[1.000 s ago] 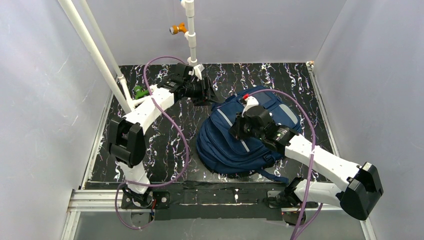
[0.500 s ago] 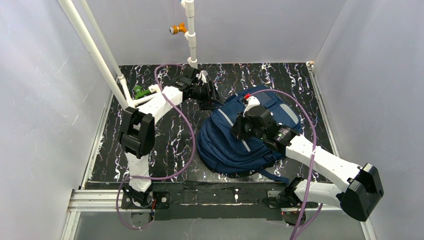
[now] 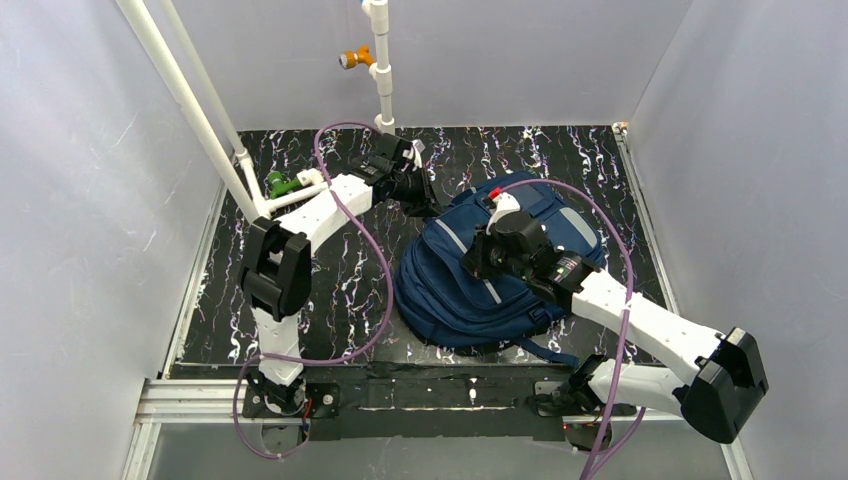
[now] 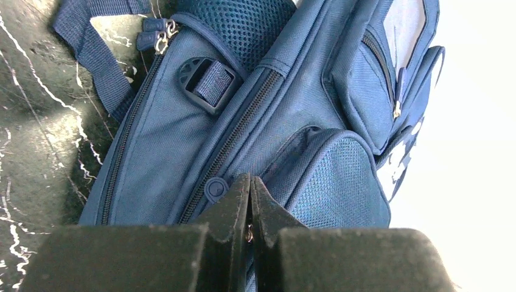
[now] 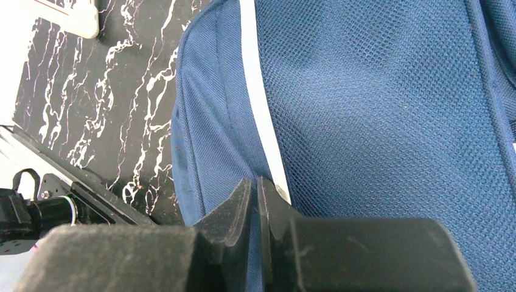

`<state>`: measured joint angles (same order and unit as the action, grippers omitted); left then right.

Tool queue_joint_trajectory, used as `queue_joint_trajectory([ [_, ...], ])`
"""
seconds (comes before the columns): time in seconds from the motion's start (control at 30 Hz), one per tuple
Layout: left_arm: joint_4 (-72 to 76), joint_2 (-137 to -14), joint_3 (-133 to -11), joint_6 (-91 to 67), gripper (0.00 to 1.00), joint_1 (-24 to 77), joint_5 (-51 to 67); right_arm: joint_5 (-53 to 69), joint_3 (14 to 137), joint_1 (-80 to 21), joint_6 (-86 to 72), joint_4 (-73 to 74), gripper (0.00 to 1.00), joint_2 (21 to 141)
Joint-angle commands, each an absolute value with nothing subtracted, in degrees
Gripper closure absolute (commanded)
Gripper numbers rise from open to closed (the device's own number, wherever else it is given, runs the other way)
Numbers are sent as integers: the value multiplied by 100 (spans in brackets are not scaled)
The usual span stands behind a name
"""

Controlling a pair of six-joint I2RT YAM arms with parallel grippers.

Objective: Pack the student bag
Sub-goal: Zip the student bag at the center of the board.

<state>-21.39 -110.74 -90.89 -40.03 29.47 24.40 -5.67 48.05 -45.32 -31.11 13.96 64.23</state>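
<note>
Just snapped left gripper (image 4: 249, 184) jaws together at the far-left zip (image 4: 237, 131) of the large navy fabric backpack (image 3: 445, 290), lying centre-right on black marbled table (image 3: 340, 300); likely readying to unzip. Pinching bag fabric with right gripper (image 5: 255, 184).

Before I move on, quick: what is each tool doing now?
Left tool: shut at a zipper of the student bag; grip cannot be told.
Right tool: shut on student bag fabric.

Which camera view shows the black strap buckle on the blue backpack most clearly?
The left wrist view: the buckle sits sharp and close, on the side of the student bag. In the top external view it is too small to make out. The right wrist view shows only the bag's fabric and a grey stripe.
</note>
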Motion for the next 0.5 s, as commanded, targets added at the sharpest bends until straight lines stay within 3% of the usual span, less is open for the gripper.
queue_joint_trajectory([
  [0.0,-2681,-10272,-9064,-3475,100,3059,2040,-1237,4630,-4368,-2859,1928,83,6338],
  [0.47,-3014,-9318,-8229,-3074,100,2957,1955,-1244,4640,-4329,-2960,1938,83,6381],
])
